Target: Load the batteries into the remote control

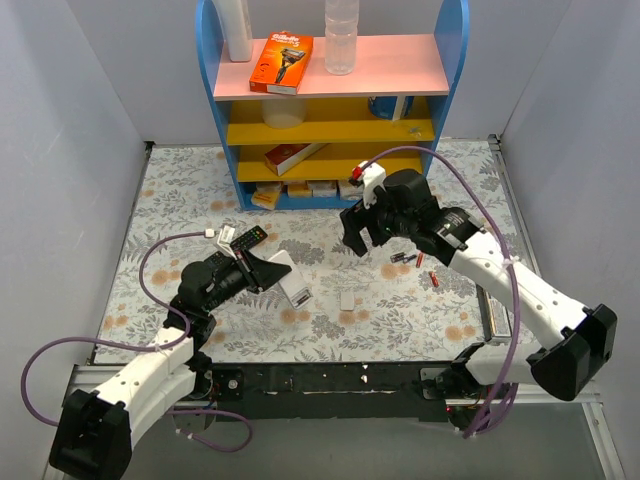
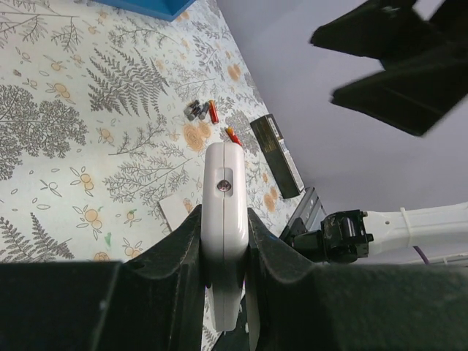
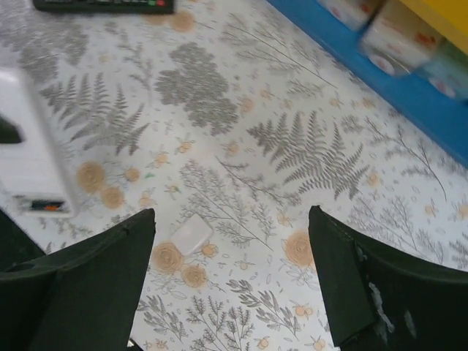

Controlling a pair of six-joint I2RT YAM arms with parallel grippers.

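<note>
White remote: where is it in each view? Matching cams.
Top external: remote left of centre, held by left gripper.
Left wrist: remote bottom centre, end-on, clamped.
Right wrist: remote at left edge, cut off.
Shared landmark: blue shelf, top centre; top left; top right.

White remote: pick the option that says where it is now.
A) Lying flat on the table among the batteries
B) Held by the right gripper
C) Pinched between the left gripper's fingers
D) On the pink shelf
C: the left wrist view shows the white remote clamped edge-on in the left gripper, while the right gripper is open with nothing between its fingers.
</note>
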